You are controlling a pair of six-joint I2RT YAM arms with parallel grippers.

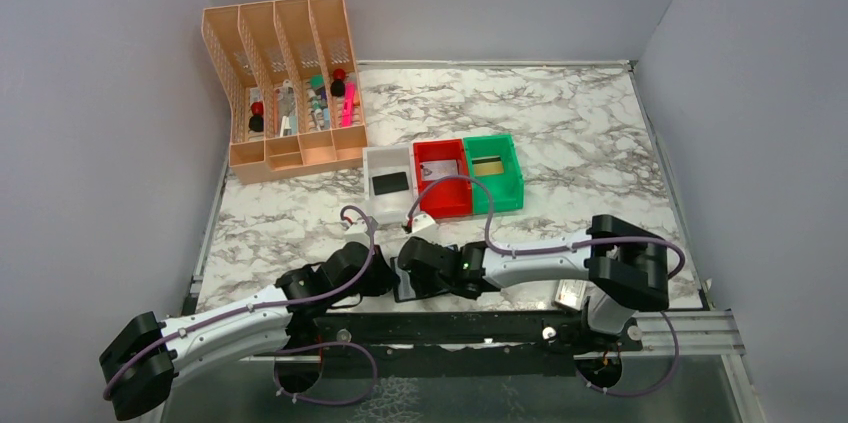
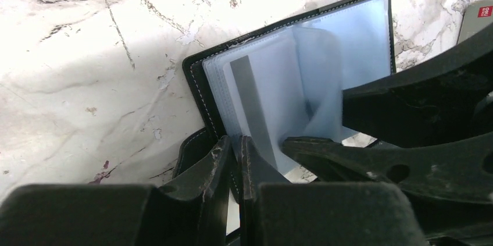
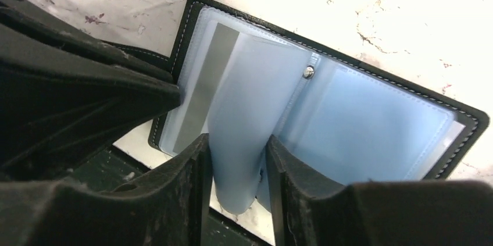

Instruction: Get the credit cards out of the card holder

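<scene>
Near counter (image 1: 560,123) edge: black-edged, blue-pocketed card holder (image 3: 372,118) lies open, left pincer (image 2: 234,141) clamped on its edge, right pincer (image 3: 237,141) straddling one pocket leaf (image 3: 244,100) (grip unclear); tugging leaf, not card (image 3: 200,100), could tear it.

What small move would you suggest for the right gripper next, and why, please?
Probably swing the right gripper sideways to turn the curled blue pocket leaf it straddles away from the grey-striped card. The left gripper pins the card holder by its edge, and that leaf partly covers the card's pocket.
</scene>
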